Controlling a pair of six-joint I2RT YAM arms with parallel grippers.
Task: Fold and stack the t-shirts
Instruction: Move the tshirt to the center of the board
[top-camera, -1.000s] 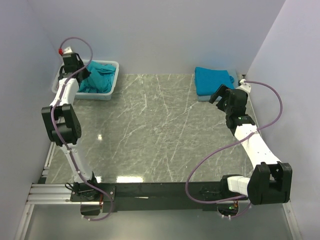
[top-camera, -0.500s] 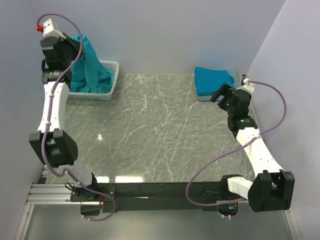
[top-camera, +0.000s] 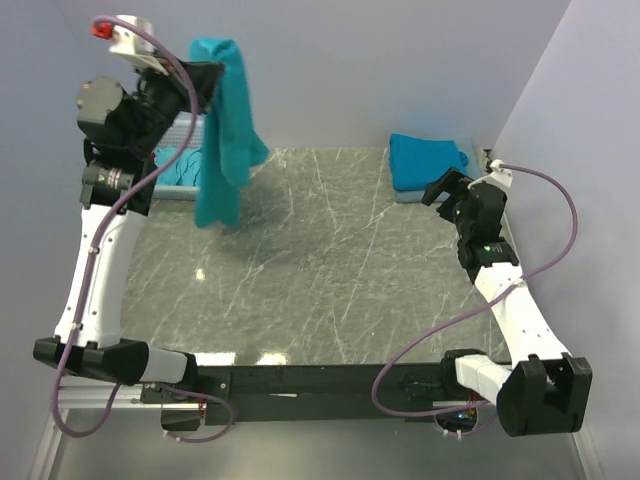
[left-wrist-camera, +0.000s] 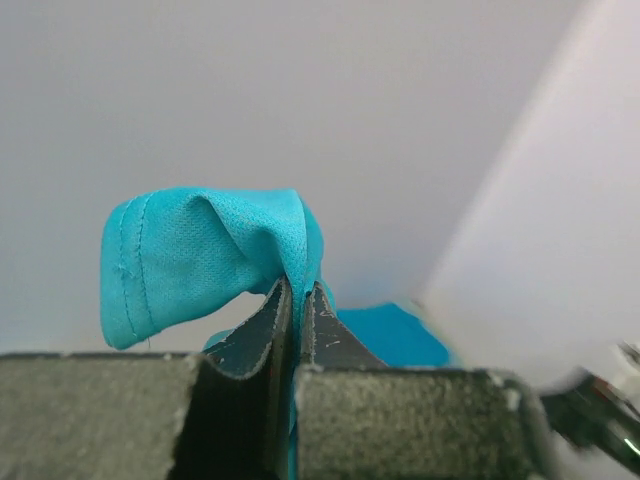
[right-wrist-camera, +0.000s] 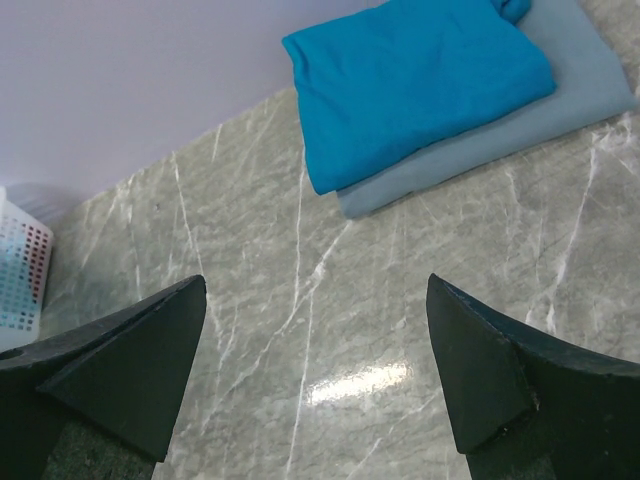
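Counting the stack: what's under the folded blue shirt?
Under the blue shirt: one paler grey-blue folded shirt, on the table. Only its edges show; anything between them is covered.

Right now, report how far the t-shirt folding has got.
Done: a folded blue t-shirt lies on a grey-blue folded piece at the far right corner. In hand: the left gripper is shut on a teal t-shirt hanging unfolded above the table. Left: fold and stack it, then the teal fabric in the white basket. The right gripper is open, empty.
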